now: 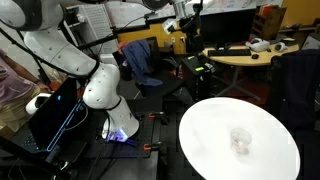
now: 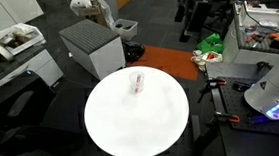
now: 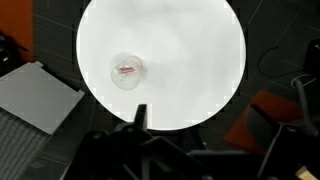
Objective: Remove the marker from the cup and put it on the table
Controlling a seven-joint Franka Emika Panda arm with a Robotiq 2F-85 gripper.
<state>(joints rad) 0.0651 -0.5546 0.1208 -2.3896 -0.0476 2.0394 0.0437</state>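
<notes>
Reddish-pink and thin, the short stick-like marker [image 3: 127, 70] sits inside the small clear see-through cup [image 3: 116, 64]. The cup stands on the large round glossy white table [image 3: 195, 55]. In the wrist view the cup is toward nine o'clock from the tabletop's centre, about midway to the rim. In an exterior view the cup [image 2: 137, 83] stands toward twelve o'clock, with the marker a faint red fleck in it.

The step in hand looks like the very beginning, the approach. The marker is not yet gripped, and the jaws hang high over the table, well apart from the cup. They show only as a dark mass along the six o'clock edge of the wrist view. They are spread wide open, though one dark prong stands out and the rest merges into shadow.

As I judge it, the next move calls for carrying the jaws toward ten o'clock in the wrist view until they sit over the cup. They should then line up across the thin marker and go down into the cup's mouth without tipping it.

The cup's outline is faint against the white, a mere smudge in an exterior view [image 1: 240, 140]. Whether the marker leans or lies flat cannot be made out. The white jointed robot arm [image 1: 100, 85] runs out of the frame at twelve o'clock.
</notes>
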